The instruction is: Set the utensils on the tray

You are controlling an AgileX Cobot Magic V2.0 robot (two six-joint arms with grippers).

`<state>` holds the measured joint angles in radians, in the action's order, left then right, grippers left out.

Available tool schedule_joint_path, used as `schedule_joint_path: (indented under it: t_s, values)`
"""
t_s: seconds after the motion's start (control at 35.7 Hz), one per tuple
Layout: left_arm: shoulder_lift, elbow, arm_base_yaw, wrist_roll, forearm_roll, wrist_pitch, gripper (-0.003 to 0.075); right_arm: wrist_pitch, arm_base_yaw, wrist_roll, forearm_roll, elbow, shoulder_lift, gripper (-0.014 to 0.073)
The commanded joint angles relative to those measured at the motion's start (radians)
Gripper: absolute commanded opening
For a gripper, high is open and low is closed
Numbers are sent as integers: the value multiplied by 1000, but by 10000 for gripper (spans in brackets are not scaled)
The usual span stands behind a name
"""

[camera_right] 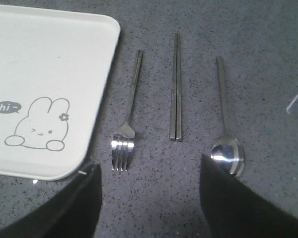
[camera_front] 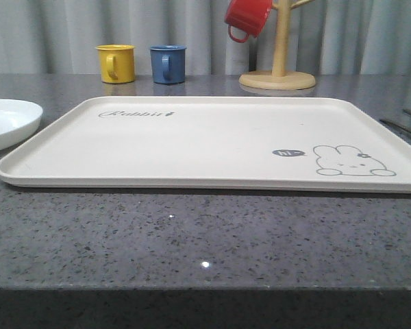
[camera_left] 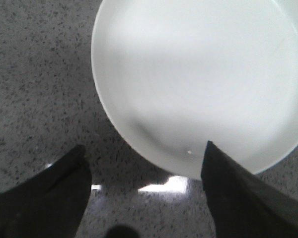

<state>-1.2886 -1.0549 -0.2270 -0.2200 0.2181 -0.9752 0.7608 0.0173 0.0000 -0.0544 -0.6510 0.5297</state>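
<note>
The cream tray (camera_front: 205, 137) with a rabbit drawing lies in the middle of the grey counter, with nothing on it; its corner (camera_right: 49, 59) also shows in the right wrist view. Beside that corner three silver utensils lie side by side on the counter: a fork (camera_right: 126, 124), a pair of chopsticks (camera_right: 176, 89) and a spoon (camera_right: 224, 124). My right gripper (camera_right: 149, 168) hangs open above them, holding nothing, its fingers straddling the gap between fork tines and spoon bowl. My left gripper (camera_left: 144, 153) is open and empty over the edge of the white plate (camera_left: 198, 79).
The white plate (camera_front: 7, 123) sits left of the tray. A yellow mug (camera_front: 116, 63) and a blue mug (camera_front: 168, 64) stand behind the tray. A red mug (camera_front: 248, 17) hangs on a wooden mug tree (camera_front: 279, 68) at the back right.
</note>
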Motion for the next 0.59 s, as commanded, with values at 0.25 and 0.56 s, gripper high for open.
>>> schedule_joint_path:
  t_s: [0.25, 0.56]
  values:
    - [-165, -84, -81, -136, 210, 91, 461, -60, -7, -14, 12, -24, 10, 461]
    - [-237, -84, -81, -136, 216, 148, 432, -60, -7, -14, 12, -24, 10, 461]
